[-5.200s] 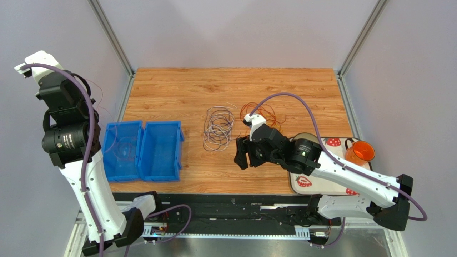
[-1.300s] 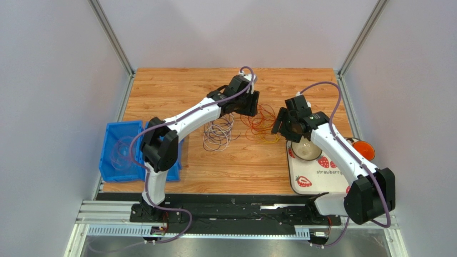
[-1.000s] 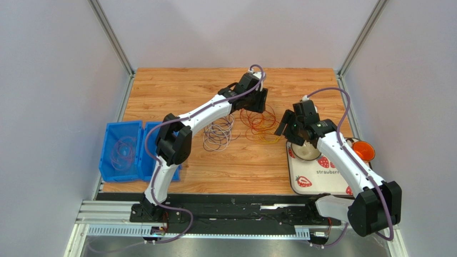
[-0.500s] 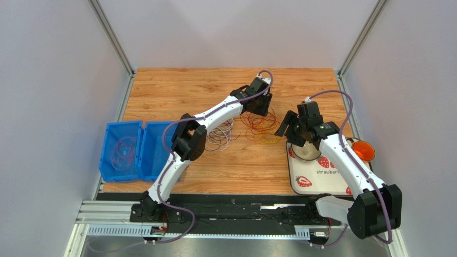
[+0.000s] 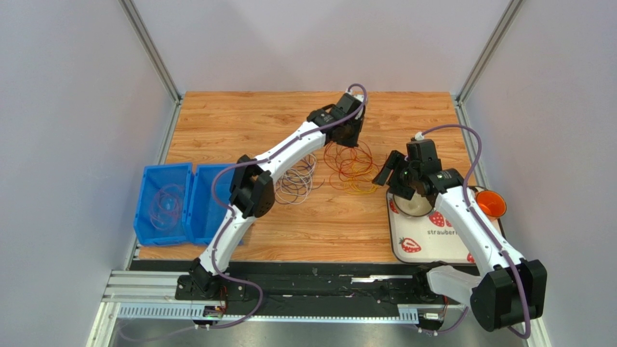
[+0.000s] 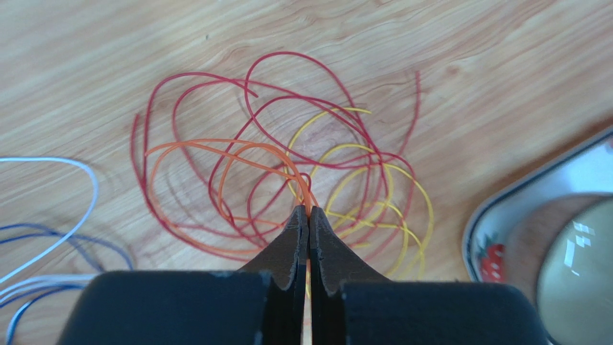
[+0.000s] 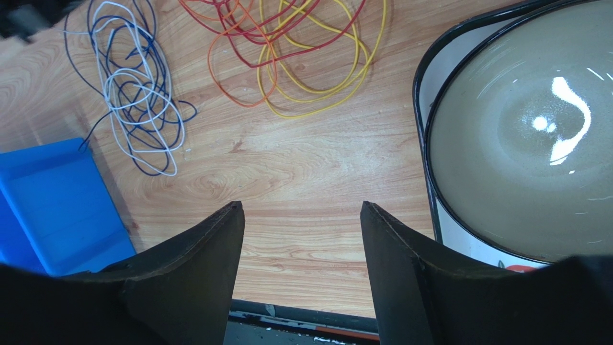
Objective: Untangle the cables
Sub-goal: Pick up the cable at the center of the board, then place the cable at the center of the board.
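One red-orange-yellow cable heap (image 5: 350,168) and one white-and-blue cable heap (image 5: 295,181) made two heaps on the desk (image 5: 239,123). Two blue bins (image 5: 148,217) stood at the left edge. One tray (image 5: 434,246), one bowl (image 7: 532,144) and one orange cup (image 5: 491,204) sat by the right edge.

You have one legible marking to note: the lowercase word "strawberr…", its ending hidden from view. It is printed in dark letters on the white rounded-rectangular tray (image 5: 434,249) decorated with red strawberry pictures, which sits at the bench's (image 5: 239,119) near right corner.
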